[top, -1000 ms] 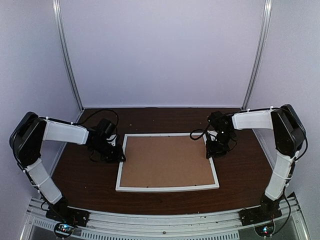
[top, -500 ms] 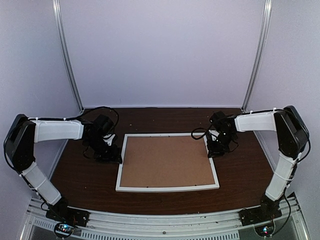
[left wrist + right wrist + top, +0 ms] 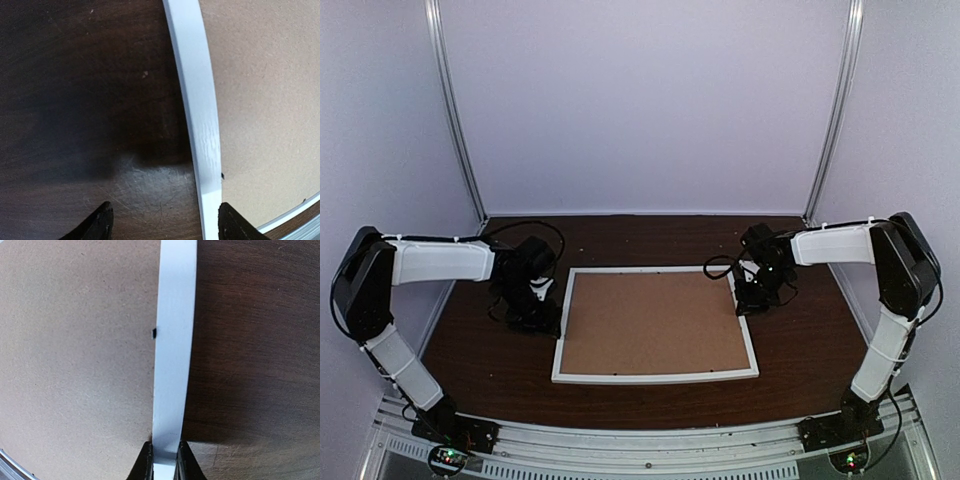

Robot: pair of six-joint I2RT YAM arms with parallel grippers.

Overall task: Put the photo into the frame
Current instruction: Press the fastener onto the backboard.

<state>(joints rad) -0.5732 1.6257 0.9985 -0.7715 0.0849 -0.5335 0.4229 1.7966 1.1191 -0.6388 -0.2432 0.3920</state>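
Observation:
The white frame (image 3: 656, 377) lies flat on the dark table with the brown backing board (image 3: 654, 322) filling it. The photo is hidden; no sunset print shows. My left gripper (image 3: 544, 310) is open beside the frame's left rail (image 3: 196, 100), one finger over dark table, the other over the rail's inner edge. My right gripper (image 3: 748, 303) is shut on the frame's right rail (image 3: 172, 345), its two fingertips pinching the white strip (image 3: 165, 460).
The dark brown table (image 3: 500, 360) extends around the frame. White booth walls and two metal corner posts (image 3: 455, 120) stand behind. A small black tab (image 3: 154, 332) sits at the rail's inner edge.
The left arm has swung its wrist slightly toward the frame's left rail. The right gripper has stayed on the right rail. The frame has not visibly moved.

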